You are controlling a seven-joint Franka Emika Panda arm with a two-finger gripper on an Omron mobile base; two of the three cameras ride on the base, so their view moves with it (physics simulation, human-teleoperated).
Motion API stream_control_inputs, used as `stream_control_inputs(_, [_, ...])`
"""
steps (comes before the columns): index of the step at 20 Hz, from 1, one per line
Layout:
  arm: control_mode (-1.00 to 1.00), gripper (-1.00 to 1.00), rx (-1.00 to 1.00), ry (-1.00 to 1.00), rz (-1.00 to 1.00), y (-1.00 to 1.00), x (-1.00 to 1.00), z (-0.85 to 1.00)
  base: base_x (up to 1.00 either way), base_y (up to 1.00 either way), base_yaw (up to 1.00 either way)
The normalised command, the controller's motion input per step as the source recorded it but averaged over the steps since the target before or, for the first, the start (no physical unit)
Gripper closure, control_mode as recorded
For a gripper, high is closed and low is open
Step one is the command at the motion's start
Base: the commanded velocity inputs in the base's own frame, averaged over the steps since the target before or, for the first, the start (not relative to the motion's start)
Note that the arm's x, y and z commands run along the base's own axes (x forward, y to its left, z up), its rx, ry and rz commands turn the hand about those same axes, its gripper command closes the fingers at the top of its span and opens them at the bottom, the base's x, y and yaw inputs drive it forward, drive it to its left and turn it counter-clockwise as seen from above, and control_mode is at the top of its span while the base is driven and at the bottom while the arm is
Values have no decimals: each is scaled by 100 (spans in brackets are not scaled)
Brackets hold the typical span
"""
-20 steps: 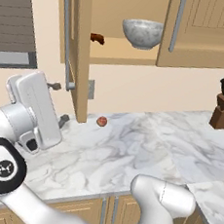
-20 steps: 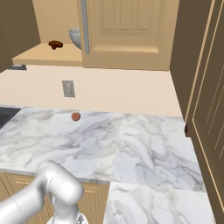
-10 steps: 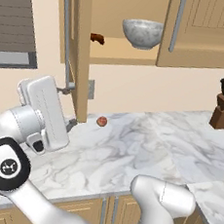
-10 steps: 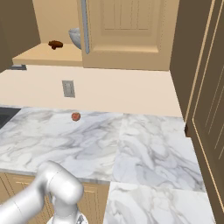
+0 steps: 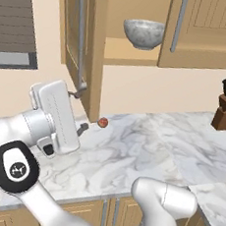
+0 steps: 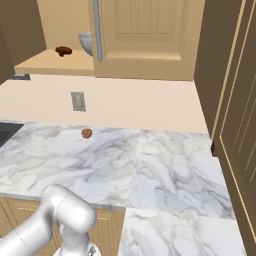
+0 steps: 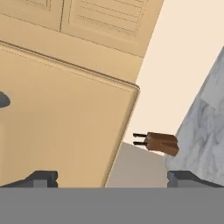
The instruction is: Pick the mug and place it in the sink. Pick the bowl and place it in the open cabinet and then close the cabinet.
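Bowl first: the grey-white marbled bowl sits upright on the wooden shelf inside the wall cabinet, so that placement looks done. The cabinet's left door stands swung out toward the room, its long silver bar handle facing the arm, so closing it is judged to be what remains; the mug and sink cannot be made out, so I cannot tell how that part went. A small brown object also lies on the shelf beside the bowl, and a reddish ball rests on the marble counter below. The gripper hangs just beside the door's lower edge with its fingers spread wide and nothing between them; whether a tip touches the door is unclear.
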Motion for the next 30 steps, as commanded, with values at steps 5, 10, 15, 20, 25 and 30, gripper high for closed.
stream_control_inputs(5, [-100, -100, 0, -8, -5, -26, 25, -1, 0, 0, 0])
stream_control_inputs(10, [-100, -100, 0, -9, -1, -35, 42, 5, 0, 0, 0])
stream_control_inputs(15, [-100, -100, 0, -5, 0, -39, 35, 0, 0, 0, 0])
stream_control_inputs(20, [-100, -100, 0, -3, 0, -54, 29, 0, 0, 0, 0])
stream_control_inputs(25, [-100, -100, 1, 0, 0, -59, 32, 0, 0, 0, 0])
stream_control_inputs(30, [-100, -100, 1, 0, 0, -22, 62, 0, 0, 0, 0])
